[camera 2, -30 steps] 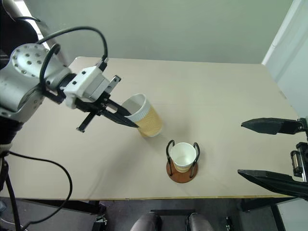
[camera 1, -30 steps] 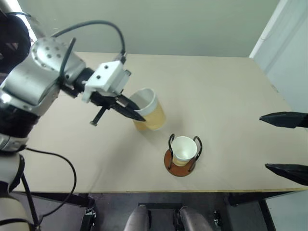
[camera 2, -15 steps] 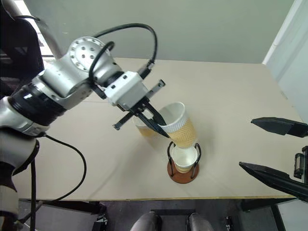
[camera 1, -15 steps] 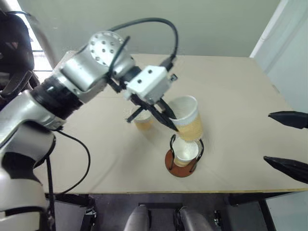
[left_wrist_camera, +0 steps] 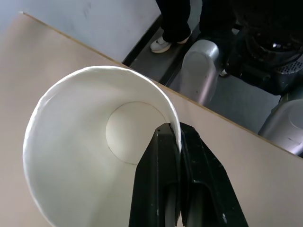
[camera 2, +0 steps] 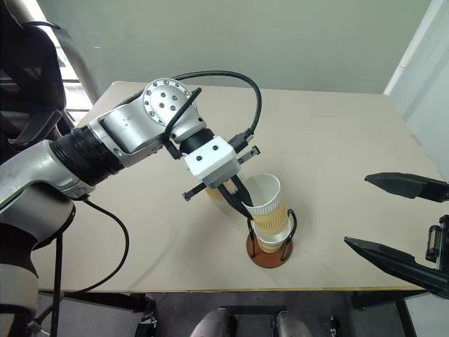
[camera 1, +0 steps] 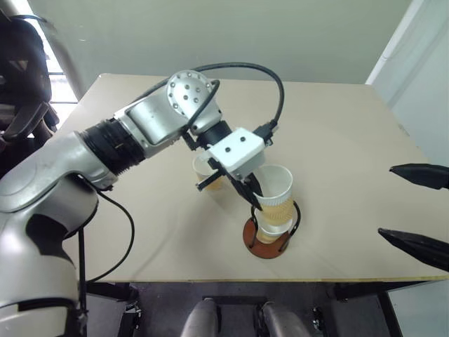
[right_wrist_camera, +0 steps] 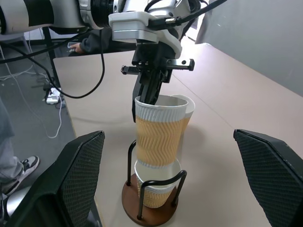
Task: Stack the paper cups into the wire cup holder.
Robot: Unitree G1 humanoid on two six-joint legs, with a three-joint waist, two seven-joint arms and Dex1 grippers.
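My left gripper (camera 1: 256, 189) is shut on the rim of a paper cup (camera 1: 275, 195), one finger inside and one outside, as the left wrist view shows at the fingers (left_wrist_camera: 163, 179). That cup hangs nearly upright over the wire cup holder (right_wrist_camera: 147, 213). Its bottom sits in the mouth of a second paper cup (right_wrist_camera: 158, 191) standing between the black wire loops. A third paper cup (camera 1: 205, 170) stands on the table behind, partly hidden by the left gripper. My right gripper (camera 1: 384, 200) is open at the table's right edge, apart from all the cups.
The tan table (camera 1: 337, 126) has free room at the back and right. A black cable (camera 1: 270, 77) loops over the left arm. A person's shoes show on the floor beyond the table's edge in the left wrist view.
My left arm carried the held cup to the right and down, from the middle of the table onto the cup in the holder. The third cup came into sight behind it. My right gripper stayed put.
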